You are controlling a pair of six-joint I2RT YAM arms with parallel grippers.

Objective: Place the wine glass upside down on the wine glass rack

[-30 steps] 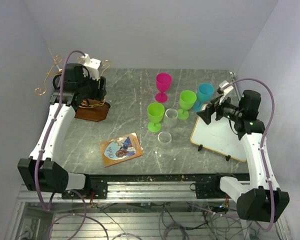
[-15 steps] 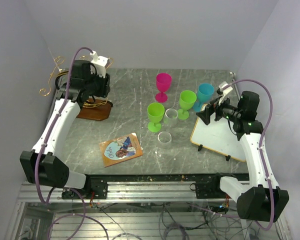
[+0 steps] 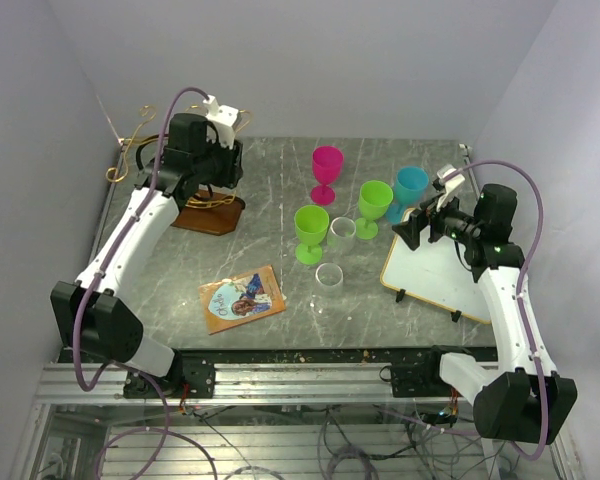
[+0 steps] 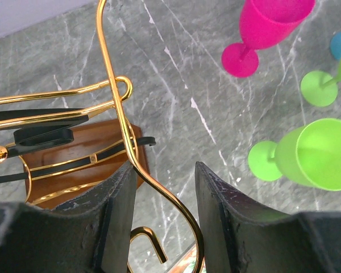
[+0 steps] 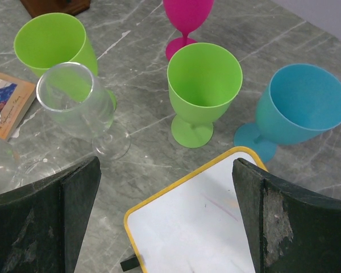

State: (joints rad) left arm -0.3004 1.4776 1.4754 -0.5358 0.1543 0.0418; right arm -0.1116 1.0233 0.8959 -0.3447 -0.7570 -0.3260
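At the near right, the right gripper (image 5: 167,227) is hanging wide open and empty over the whiteboard, beside the clear stemmed wine glass (image 5: 79,108); likely light, slick, fragile, best gripped by the stem. At far left, the left gripper (image 4: 162,224) is pinching the gold wire wine glass rack (image 4: 111,85), half-closed.

1. Even, soft light fills the room from above; the grey marble tabletop (image 3: 280,200) carries only faint shadows.
2. The gold wire of the wine glass rack (image 4: 116,122) catches bright glints, sharp and clear.
3. Close to each wrist camera, the dark fingers (image 4: 221,227) blur.
4. The clear glass (image 5: 79,102) shows pale reflections along its rim.
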